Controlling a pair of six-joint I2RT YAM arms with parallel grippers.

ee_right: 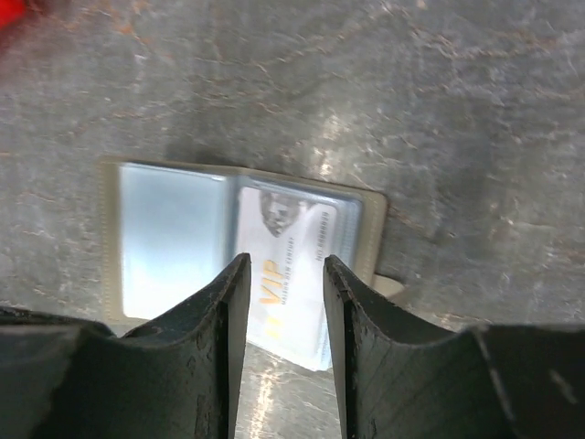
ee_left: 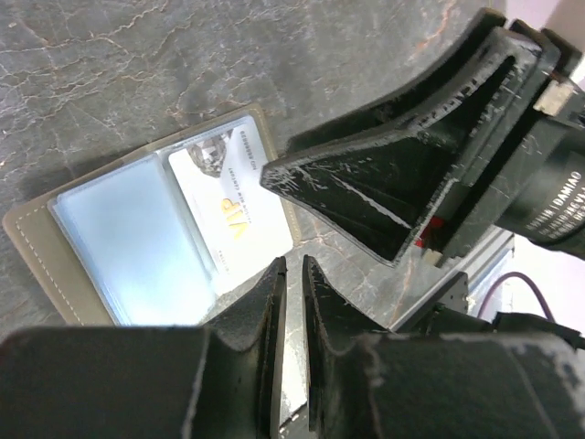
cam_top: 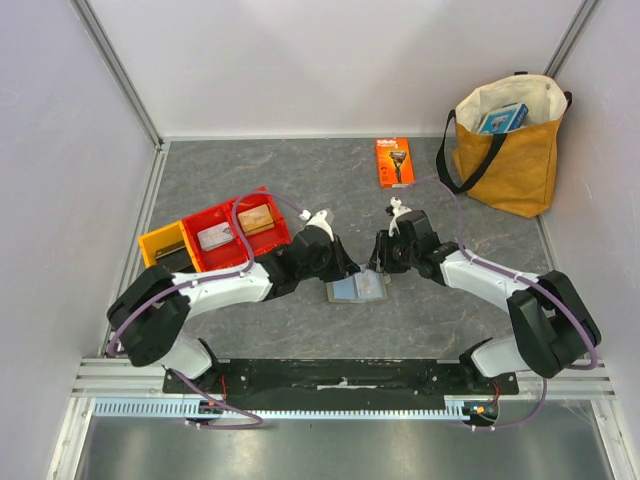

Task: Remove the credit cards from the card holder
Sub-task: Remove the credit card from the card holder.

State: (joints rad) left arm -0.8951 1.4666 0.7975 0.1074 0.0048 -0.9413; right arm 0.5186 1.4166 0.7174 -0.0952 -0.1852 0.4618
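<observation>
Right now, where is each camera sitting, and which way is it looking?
Top external: high behind the robot, looking down on the table; the left arm and right arm show.
Right wrist: above the open card holder, looking down between the right gripper fingers.
Left wrist: low, looking past the left gripper; the right gripper shows too.
Both wrist views share the card holder and its VIP card.

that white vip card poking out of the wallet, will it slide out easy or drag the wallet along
The card looks stiff: flat, straight edges, so it likely won't bend when pinched. It already sticks partly out of a glossy clear sleeve, so it probably slides easily. The wallet looks thin and light, so it may drag along unless held down.
</observation>
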